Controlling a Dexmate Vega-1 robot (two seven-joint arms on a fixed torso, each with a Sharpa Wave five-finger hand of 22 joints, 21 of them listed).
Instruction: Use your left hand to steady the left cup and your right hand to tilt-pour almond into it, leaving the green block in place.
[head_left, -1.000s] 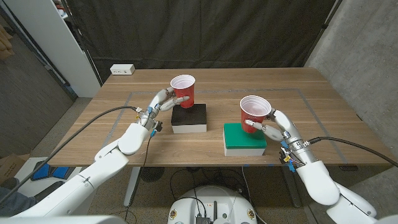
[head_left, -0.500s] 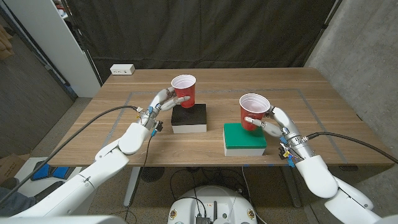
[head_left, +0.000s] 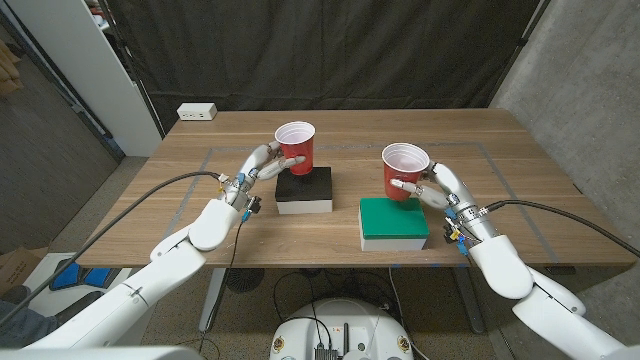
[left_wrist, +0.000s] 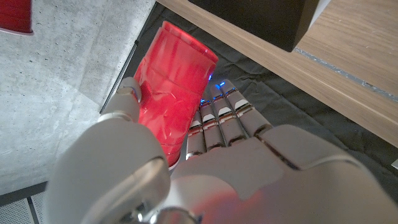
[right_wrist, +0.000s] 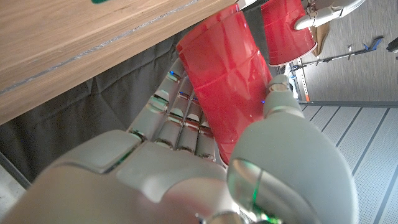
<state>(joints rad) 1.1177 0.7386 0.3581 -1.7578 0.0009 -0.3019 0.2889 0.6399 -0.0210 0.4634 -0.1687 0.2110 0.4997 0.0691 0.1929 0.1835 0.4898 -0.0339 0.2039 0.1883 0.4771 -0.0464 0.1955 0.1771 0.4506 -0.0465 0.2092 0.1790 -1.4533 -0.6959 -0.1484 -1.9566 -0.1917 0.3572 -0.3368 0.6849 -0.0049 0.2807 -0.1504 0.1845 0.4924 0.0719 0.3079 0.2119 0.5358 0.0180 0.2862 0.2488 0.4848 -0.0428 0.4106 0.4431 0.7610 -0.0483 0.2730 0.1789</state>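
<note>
While the left hand (head_left: 262, 163) wraps the glossy red plastic left cup (head_left: 295, 148), which is held upright above a black-topped, white-sided block (head_left: 304, 190), the right hand (head_left: 437, 190) grips a matching right cup (head_left: 404, 172) lifted just above the green block (head_left: 393, 223). Both cups are tapered with white insides; the left wrist view shows creased plastic under the fingers (left_wrist: 219, 118). Both blocks are flat slabs resting on a wood-grain table (head_left: 180, 205). Dark curtains hang behind, with concrete wall at the right.
</note>
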